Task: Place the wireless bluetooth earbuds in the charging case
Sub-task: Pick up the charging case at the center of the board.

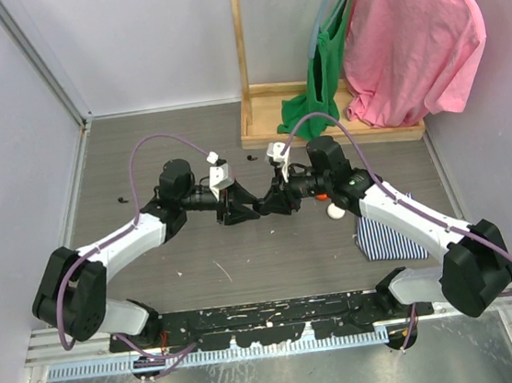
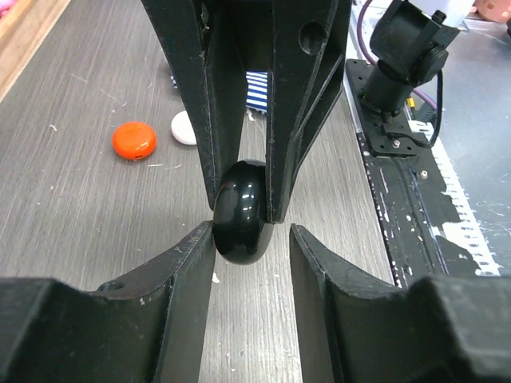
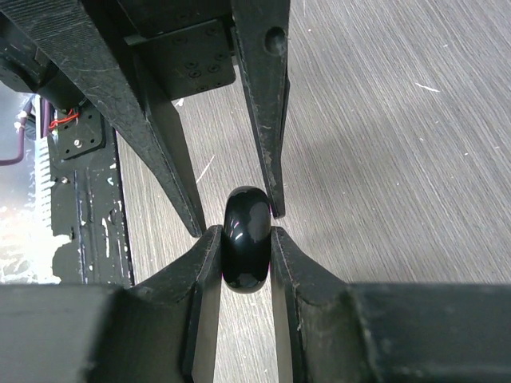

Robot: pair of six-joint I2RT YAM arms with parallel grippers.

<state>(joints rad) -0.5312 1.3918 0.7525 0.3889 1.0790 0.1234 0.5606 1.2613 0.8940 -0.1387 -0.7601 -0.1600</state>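
Note:
A glossy black round charging case [image 3: 246, 238] is held on edge between the fingers of my right gripper [image 3: 246, 233], well above the table; the lid seems closed. It also shows in the left wrist view [image 2: 239, 211]. My left gripper [image 2: 251, 229] is open, its fingers on either side of the case's lower part, the left finger [image 2: 192, 263] close against it. In the top view both grippers meet at the table's middle, left [image 1: 247, 211] and right [image 1: 267, 207]. Two small black earbuds seem to lie on the table in the top view.
An orange round case [image 2: 134, 140] and a white round case [image 2: 184, 128] lie on the table by the right arm, also seen from above [image 1: 320, 197]. A striped cloth [image 1: 386, 237] lies at the right. A wooden rack [image 1: 260, 123] with pink and green clothes stands at the back.

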